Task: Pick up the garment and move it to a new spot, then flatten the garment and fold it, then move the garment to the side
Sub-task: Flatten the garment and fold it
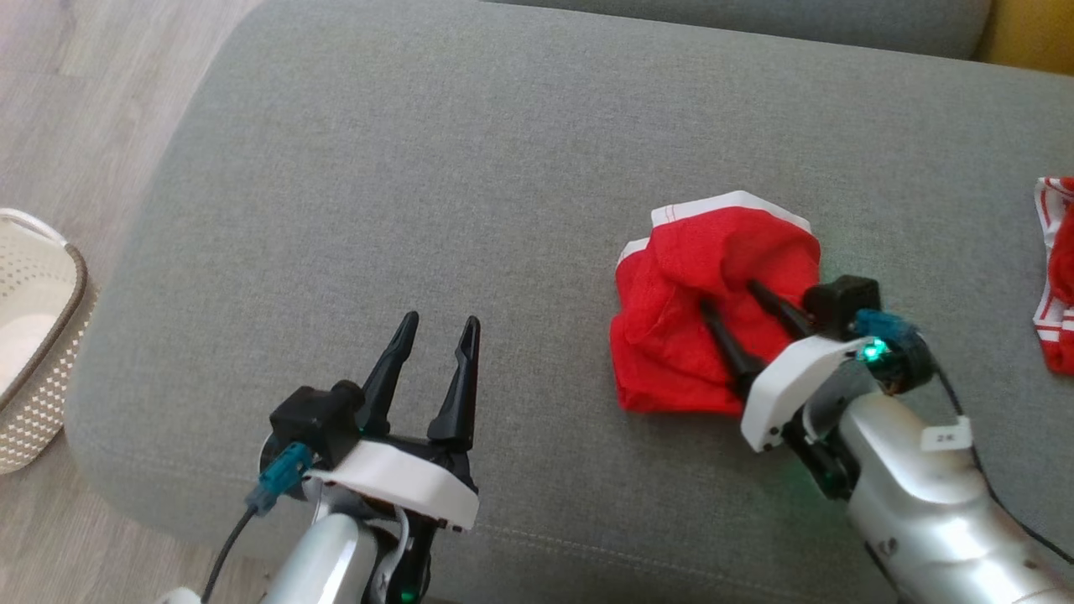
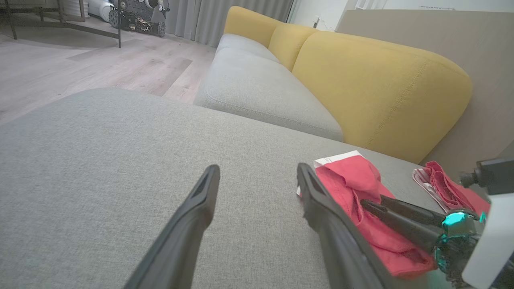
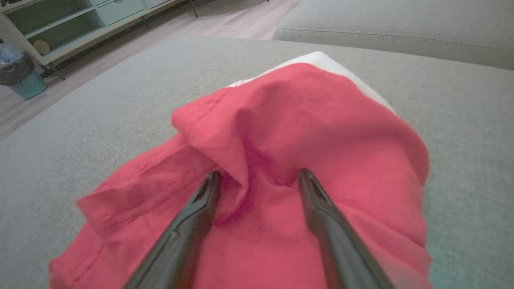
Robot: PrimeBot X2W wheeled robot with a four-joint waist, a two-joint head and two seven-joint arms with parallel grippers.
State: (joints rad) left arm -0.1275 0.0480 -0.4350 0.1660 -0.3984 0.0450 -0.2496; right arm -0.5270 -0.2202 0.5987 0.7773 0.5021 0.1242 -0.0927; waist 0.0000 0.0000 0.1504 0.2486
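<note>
Centrally shown: a crumpled red cotton garment with a white waistband (image 1: 671, 335), lying on the broad grey woven seat cushion (image 1: 419, 168). It sits right of the cushion's middle, well in from the front edge, with the waistband turned toward the far edge.

(a) Right gripper (image 1: 727, 295): I read its two dark fingers as spread apart, the tips resting on the cloth. A raised fold stands between them, but nothing is pinched. The right wrist view confirms the gap.

(b) Left gripper (image 1: 441, 319): fingers likewise spread wide and holding nothing. It is poised over bare cushion near the front edge, well apart from the garment.

(c) Bystanders: a second red garment with white stripes (image 1: 1059, 277) at the cushion's right edge, a white perforated basket (image 1: 42, 394) on the floor off the left edge, and yellow upholstered back cushions (image 2: 381, 88) beyond.

Step in hand, as I judge it: the hinge between placing and flattening. The garment lies in a heap, neither flat nor folded, and no jaw grips it (whether this spot is the new one, I cannot tell from here).

Next move calls for both arms. I would bring the left gripper across to the garment's near-left side, close each gripper on a separate edge, preferably the waistband ends, and draw them apart. The open cushion toward the left edge gives room to spread. The main risk is pinching two layers together in that central fold.
</note>
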